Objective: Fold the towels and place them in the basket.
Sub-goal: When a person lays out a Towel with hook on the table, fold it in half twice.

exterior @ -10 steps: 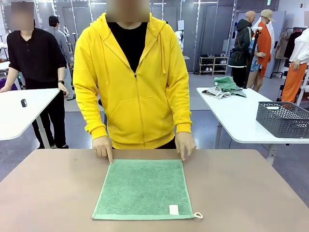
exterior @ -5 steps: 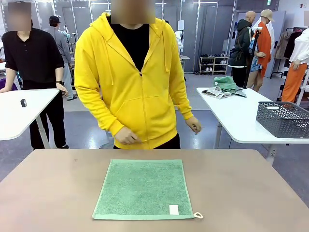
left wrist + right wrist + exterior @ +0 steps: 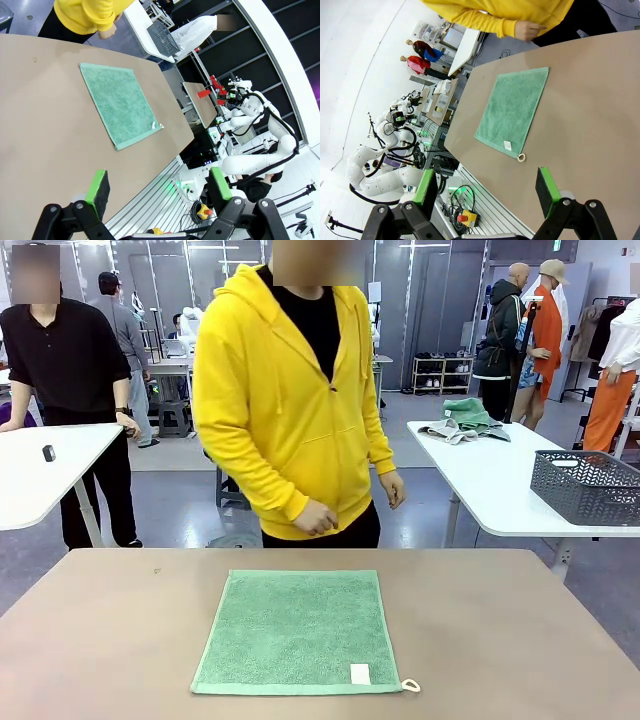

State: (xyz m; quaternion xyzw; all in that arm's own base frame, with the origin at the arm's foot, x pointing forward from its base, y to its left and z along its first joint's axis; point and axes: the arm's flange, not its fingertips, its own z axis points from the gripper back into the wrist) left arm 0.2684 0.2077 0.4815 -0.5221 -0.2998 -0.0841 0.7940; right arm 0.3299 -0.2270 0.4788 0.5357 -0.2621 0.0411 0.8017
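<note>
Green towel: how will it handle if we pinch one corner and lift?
Likely floppy: the towel lies flat and thin, so a lifted corner would probably drape, not carry the sheet. Its terry pile should grip well, not slip. Pushed, it may bunch on the table rather than slide.

Bright, even overhead lighting leaves only faint, soft shadows on the table (image 3: pixel 500 640); the front view is sharp, with the green towel (image 3: pixel 298 630) crisply textured, while both wrist views bow strongly toward their edges, white surroundings washed out.
</note>
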